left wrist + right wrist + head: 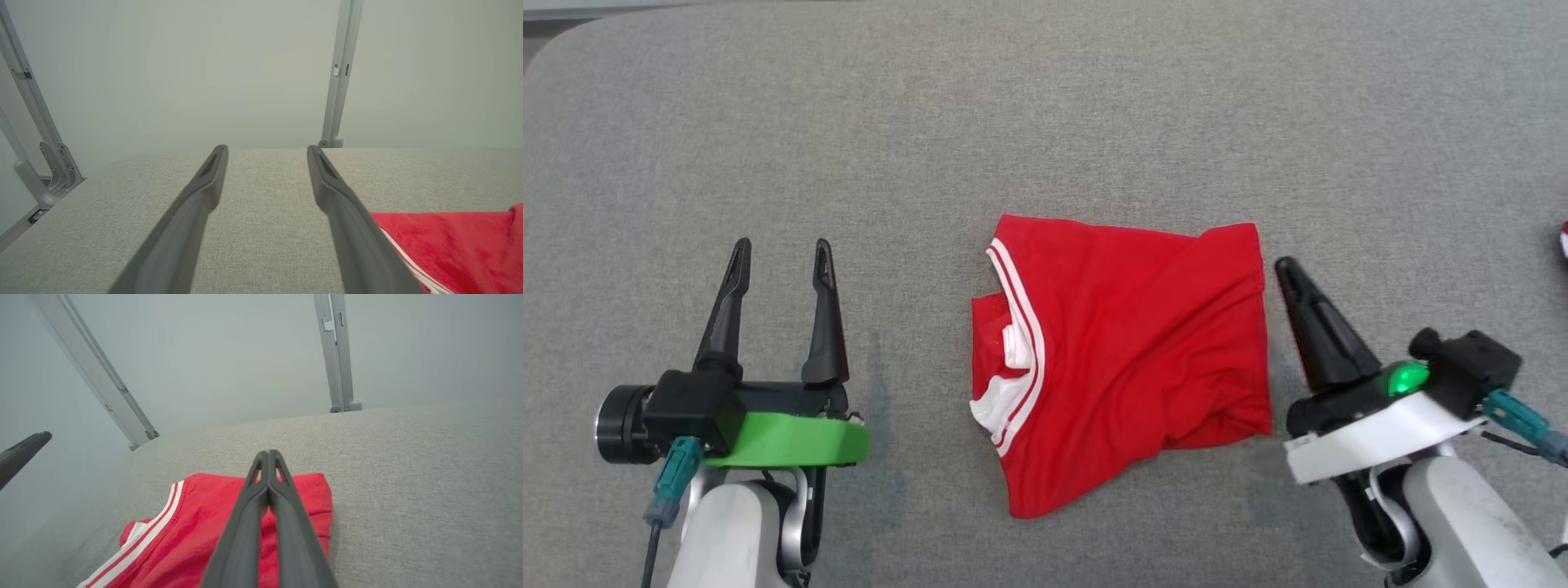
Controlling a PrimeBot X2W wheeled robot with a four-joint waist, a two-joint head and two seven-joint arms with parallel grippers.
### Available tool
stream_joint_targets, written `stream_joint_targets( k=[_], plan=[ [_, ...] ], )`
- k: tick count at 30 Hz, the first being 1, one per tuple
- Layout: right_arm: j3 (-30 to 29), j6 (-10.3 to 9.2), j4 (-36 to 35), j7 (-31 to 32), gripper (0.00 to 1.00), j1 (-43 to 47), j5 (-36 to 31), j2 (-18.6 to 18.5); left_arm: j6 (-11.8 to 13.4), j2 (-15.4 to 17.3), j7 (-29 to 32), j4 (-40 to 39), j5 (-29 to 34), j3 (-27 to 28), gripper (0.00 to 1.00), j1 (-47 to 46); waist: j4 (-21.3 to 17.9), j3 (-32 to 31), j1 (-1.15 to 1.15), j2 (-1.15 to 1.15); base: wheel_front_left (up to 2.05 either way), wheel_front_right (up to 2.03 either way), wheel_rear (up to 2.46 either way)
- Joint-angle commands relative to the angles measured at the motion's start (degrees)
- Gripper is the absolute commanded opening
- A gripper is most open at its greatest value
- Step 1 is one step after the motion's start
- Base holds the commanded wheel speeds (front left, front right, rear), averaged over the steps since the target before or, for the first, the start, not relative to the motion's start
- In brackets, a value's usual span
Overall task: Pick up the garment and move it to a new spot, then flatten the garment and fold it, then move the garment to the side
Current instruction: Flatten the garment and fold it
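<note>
A red garment (pixel 1127 351) with white stripes along one edge lies folded into a rough rectangle on the grey fabric surface (pixel 1045 122), slightly right of centre. Its striped edge faces left. My left gripper (pixel 782 256) hovers well to the garment's left, open, with nothing between its fingers. In the left wrist view the garment (pixel 453 245) shows at the lower right beside the open left gripper (pixel 267 151). My right gripper (pixel 1286 268) sits just off the garment's right edge, fingers pressed together and empty. The right wrist view has the shut right gripper (pixel 268 454) above the garment (pixel 204 522).
A small red and white object (pixel 1563 238) peeks in at the surface's far right edge. Grey metal frame posts (pixel 339 73) stand behind the surface's back edge. Bare grey fabric stretches behind and to the left of the garment.
</note>
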Motion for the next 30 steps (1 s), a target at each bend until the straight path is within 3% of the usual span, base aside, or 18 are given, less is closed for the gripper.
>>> stream_joint_targets(
  k=[1,4,5,6,7,8,15,30],
  plan=[
    [-4.1,-0.03,-1.5,-0.1,0.0,1.6,-1.8,1.0,0.2,0.7,-0.4,-0.4,0.3,0.4,1.0,0.8,-1.4,-1.3,0.0,0.0,0.0,0.0,0.0],
    [-8.1,-0.03,-2.4,-0.1,0.0,2.6,-3.2,1.8,0.2,0.9,-0.4,-0.5,0.3,0.6,1.0,1.2,-2.0,-2.0,0.0,0.0,0.0,0.0,0.0],
    [-10.1,-0.03,-2.7,-0.1,0.28,2.9,-4.0,2.1,0.2,1.1,-0.4,-0.6,0.2,0.7,1.0,1.3,-2.2,-2.3,0.0,0.0,0.0,0.0,0.0],
    [-12.1,-0.03,-2.7,-0.1,0.5,3.4,-4.7,2.3,0.1,1.2,-0.4,-0.8,0.2,0.8,1.0,1.3,-2.4,-2.6,0.0,0.0,0.0,0.0,0.0],
    [-14.0,-0.03,-2.2,-0.1,0.94,4.1,-5.1,2.7,0.1,1.3,-0.4,-0.8,0.1,0.8,1.0,1.5,-2.6,-2.9,0.0,0.0,0.0,0.0,0.0],
    [-15.7,-0.03,-2.1,-0.1,1.0,4.4,-6.1,2.9,0.1,1.4,-0.4,-0.9,0.0,0.9,1.0,1.8,-2.7,-3.2,0.0,0.0,0.0,0.0,0.0],
    [-22.4,-0.03,0.0,0.4,1.0,6.9,-9.5,4.8,0.1,2.4,-0.4,-1.5,0.0,1.2,1.0,3.7,-3.9,-5.6,0.0,0.0,0.0,0.0,0.0],
    [-22.0,-0.03,-1.4,4.4,1.0,12.2,-12.4,6.2,-0.3,4.9,1.4,-2.5,-0.2,0.3,1.0,10.2,-5.1,-11.8,0.0,0.0,0.0,0.0,0.0]
  ],
)
